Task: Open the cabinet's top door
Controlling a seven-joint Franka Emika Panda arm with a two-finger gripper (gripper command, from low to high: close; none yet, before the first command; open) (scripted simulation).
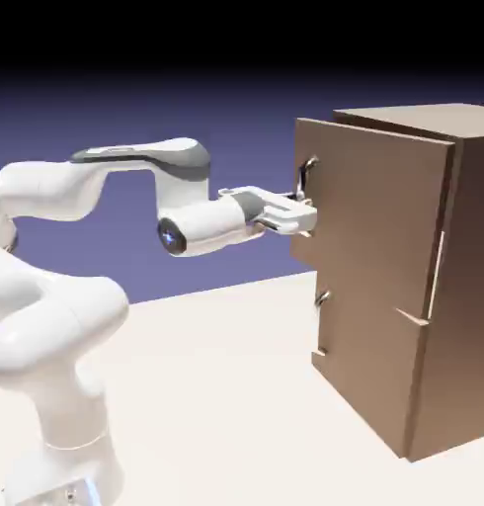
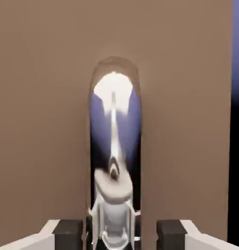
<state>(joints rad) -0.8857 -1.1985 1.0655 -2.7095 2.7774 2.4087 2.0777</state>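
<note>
Reaching right toward the cabinet (image 1: 424, 287), the gripper (image 1: 303, 216) is sitting at the top door's (image 1: 379, 222) handle (image 1: 306, 176), its fingers (image 2: 68, 230) spread open on either side of the bar (image 2: 114, 156) without pinching it. Standing on the table (image 1: 226, 395) at the right, the cabinet is showing the top door swung slightly ajar. Below it, the lower door (image 1: 369, 361) is lying closed, its small handle (image 1: 322, 296) well under the gripper.

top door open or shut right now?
Partly open: the top door stands swung out from the cabinet, its handle-side edge forward of the lower door.
</note>
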